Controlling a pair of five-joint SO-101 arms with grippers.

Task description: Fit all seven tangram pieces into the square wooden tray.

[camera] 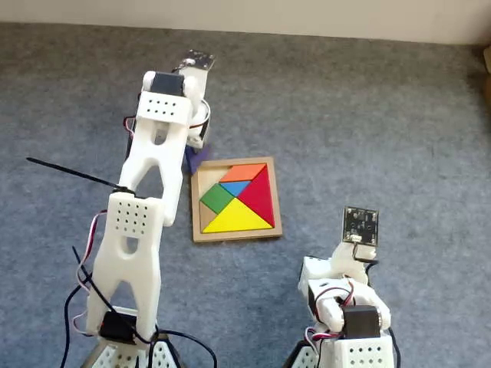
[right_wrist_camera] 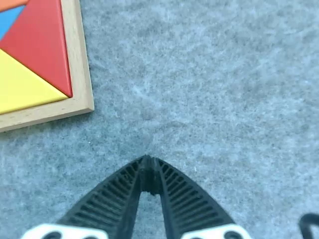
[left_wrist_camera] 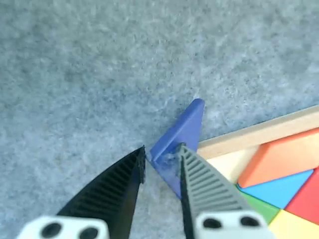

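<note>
Beside the tray point(left_wrist_camera: 259, 132), blue triangle point(left_wrist_camera: 183, 127) (in left gripper point(left_wrist_camera: 161, 149))

One overhead camera, two wrist cameras.
High view looks down from afar; both wrist views look down closely, each sharing a corner of the tray point(camera: 238, 234).

Colours, tangram set
Tray point(camera: 238, 234) pale wood; orange piece point(camera: 244, 172), light-blue piece point(camera: 235, 188), green piece point(camera: 216, 198), red piece point(camera: 259, 197), yellow piece point(camera: 236, 219), tan piece; triangle point(left_wrist_camera: 182, 132) dark blue; worktop point(camera: 383, 115) mottled grey.

Seven tangram pieces: orange point(camera: 244, 172), light blue point(camera: 235, 188), green point(camera: 216, 198), red point(camera: 259, 201), yellow point(camera: 236, 219), dark blue point(left_wrist_camera: 188, 123), tan. One tray point(camera: 234, 234).
</note>
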